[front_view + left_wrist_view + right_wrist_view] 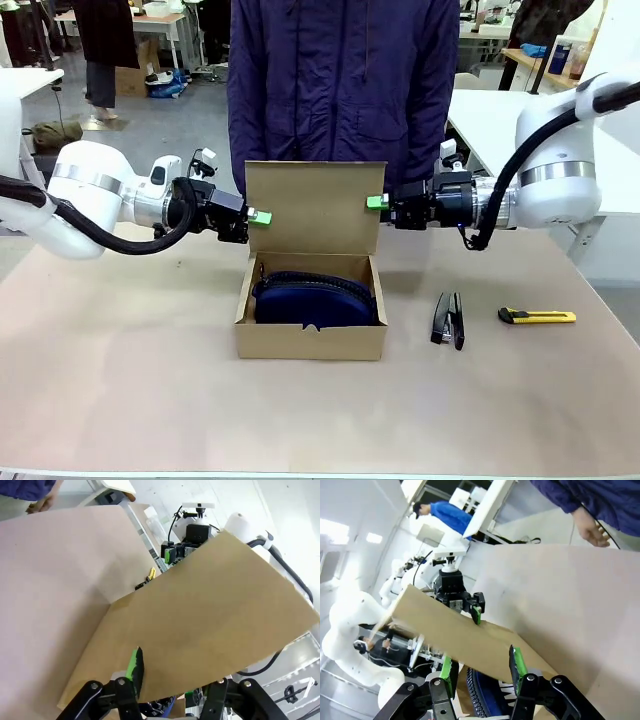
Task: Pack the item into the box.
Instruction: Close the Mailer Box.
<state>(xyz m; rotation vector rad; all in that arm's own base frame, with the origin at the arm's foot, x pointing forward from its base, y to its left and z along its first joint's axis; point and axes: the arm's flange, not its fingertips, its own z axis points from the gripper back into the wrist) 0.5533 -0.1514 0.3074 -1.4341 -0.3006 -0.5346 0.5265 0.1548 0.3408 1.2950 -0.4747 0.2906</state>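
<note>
**Left gripper (258,216) and right gripper (377,202) flanking the raised lid (312,205) of the box (310,342), each with its jaws apart and astride one side edge of the flap.**

The pouch (315,300) lies inside the box and fills it nearly wall to wall. Packing looks done, so closing the lid is judged the step in hand. Neither pair of fingers appears to clamp the card, so the flap could slip free on one side and come down skewed. Unequal push from the two arms might twist the hinge, or drag the light box across the table (120,380) toward the stapler (447,320) and utility knife (537,317). If the pouch bulges above the rim, the lid may not seat, and forcing it would crease the flap.
</note>
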